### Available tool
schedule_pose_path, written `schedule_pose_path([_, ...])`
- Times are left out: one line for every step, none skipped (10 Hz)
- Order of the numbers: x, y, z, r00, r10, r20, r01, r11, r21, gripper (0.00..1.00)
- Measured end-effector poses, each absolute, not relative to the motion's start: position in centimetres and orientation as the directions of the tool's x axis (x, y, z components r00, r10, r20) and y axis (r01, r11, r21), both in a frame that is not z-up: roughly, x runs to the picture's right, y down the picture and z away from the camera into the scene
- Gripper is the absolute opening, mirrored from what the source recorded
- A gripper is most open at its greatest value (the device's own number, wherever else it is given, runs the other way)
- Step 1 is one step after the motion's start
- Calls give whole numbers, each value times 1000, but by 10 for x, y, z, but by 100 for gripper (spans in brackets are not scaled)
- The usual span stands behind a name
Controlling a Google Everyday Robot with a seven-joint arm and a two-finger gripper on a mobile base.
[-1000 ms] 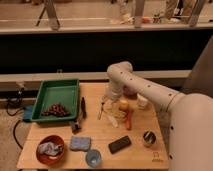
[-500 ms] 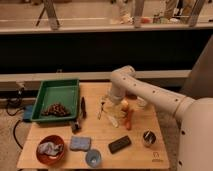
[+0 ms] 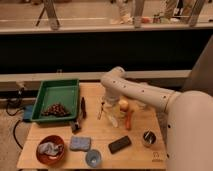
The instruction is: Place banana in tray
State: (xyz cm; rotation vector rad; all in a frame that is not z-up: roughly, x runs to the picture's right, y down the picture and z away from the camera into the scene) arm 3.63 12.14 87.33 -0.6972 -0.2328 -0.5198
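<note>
Gripper sits low over the middle of the table, right above the pale banana. Whether the two touch can't be made out, because the wrist covers that spot. The dark heap in the tray, at its near end, is impossible to name. Same for the grey-blue lump in the red bowl. The robot's white body runs off the right and bottom edges, hiding the table's near right corner.

The arm is off-white, made of thick, rounded tubular segments with a row of small dark dots along its side. The bulky torso is the same pale shade. The gripper, also pale, sits at six o'clock from the domed elbow.
</note>
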Motion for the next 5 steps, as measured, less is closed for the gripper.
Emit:
schedule_pose_path([35, 125, 877, 853, -366, 371, 521, 640, -565, 80])
schedule_pose_path([35, 127, 879, 863, -322, 388, 500, 647, -576, 80])
schedule_pose_path([41, 130, 883, 867, -268, 421, 486, 646, -589, 80])
schedule_pose_path([39, 133, 886, 862, -239, 447, 485, 645, -590, 80])
schedule_pose_path([38, 134, 887, 858, -229, 459, 488, 643, -591, 80])
